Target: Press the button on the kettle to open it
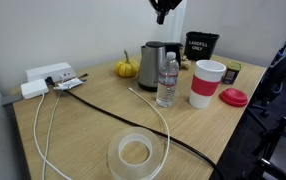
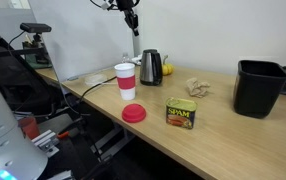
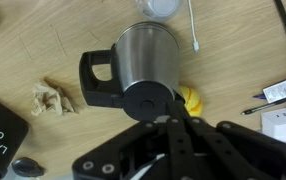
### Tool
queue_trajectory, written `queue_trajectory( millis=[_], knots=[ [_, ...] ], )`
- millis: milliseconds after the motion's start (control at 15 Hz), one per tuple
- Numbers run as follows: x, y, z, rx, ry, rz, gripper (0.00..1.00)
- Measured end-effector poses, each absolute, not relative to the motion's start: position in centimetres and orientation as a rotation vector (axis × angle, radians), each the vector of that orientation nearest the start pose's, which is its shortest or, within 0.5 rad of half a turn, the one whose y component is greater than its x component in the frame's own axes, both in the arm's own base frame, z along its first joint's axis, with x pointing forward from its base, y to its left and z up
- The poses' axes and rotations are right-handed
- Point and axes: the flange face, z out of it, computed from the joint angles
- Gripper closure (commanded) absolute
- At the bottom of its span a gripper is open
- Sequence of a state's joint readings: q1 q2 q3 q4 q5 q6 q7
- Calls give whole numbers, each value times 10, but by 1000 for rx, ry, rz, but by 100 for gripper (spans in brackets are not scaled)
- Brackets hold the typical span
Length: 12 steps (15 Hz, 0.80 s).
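Observation:
The brushed steel kettle (image 1: 153, 65) with black lid and handle stands at the back of the wooden table, and shows in both exterior views (image 2: 150, 67). In the wrist view I look down on the kettle (image 3: 143, 55); its black lid (image 3: 146, 100) is closed and its handle (image 3: 96, 80) points left. My gripper (image 3: 172, 122) has its fingers pressed together and empty, with the tips well above the lid. In both exterior views the gripper (image 1: 163, 9) (image 2: 131, 15) hangs well above the kettle.
A clear water bottle (image 1: 168, 82), a red-and-white cup (image 1: 208, 83), a red lid (image 1: 234, 97) and a small yellow pumpkin (image 1: 126, 68) surround the kettle. A black bin (image 1: 201, 45), tape roll (image 1: 135, 152), power strip (image 1: 48, 75), Spam can (image 2: 181, 113) and crumpled paper (image 2: 196, 88) also sit here.

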<state>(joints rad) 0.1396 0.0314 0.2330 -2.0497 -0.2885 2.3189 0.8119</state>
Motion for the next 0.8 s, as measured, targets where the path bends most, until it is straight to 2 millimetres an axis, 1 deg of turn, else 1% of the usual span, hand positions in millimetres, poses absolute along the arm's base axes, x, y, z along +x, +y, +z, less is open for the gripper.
queue_trajectory(
  millis=[533, 800],
  knots=[
    [542, 204, 449, -3129, 423, -517, 100],
    [550, 192, 447, -3136, 460, -558, 100]
  ],
)
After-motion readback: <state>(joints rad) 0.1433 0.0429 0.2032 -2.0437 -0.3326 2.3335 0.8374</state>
